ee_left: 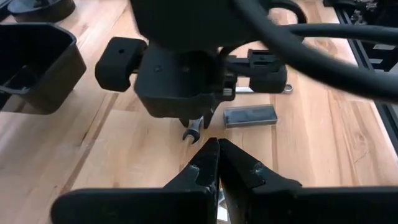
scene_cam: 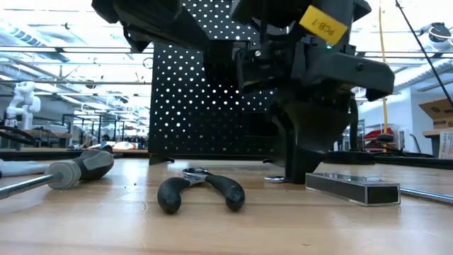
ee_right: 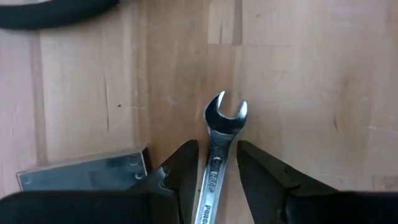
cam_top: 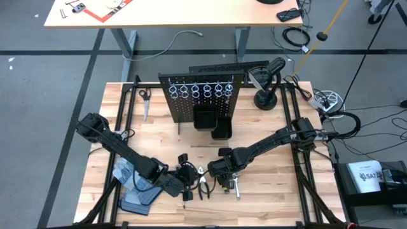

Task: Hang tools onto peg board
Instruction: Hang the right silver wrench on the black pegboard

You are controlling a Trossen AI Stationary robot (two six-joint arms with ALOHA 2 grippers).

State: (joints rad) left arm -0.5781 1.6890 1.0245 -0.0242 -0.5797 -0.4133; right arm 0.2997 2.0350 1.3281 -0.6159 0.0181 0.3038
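Observation:
The black peg board [cam_top: 200,95] stands upright at the table's far middle, with a row of silver rings and black bins [cam_top: 213,124] at its foot. My right gripper [ee_right: 217,165] is open and low over the table. Its fingers stand on either side of the shaft of a silver wrench [ee_right: 224,115] that lies flat on the wood, with a gap on each side. A short grey metal piece [ee_right: 81,171] lies beside it. My left gripper [ee_left: 217,152] is nearly shut on something thin, just left of the right one. Dark-handled pliers [scene_cam: 202,188] and a screwdriver [scene_cam: 71,170] lie on the table.
Grey-and-blue gloves [cam_top: 137,191] lie at the near left under my left arm. Scissors [cam_top: 145,102] lie left of the peg board. A black stand [cam_top: 267,95] is at the far right. The two grippers are close together near the table's near middle.

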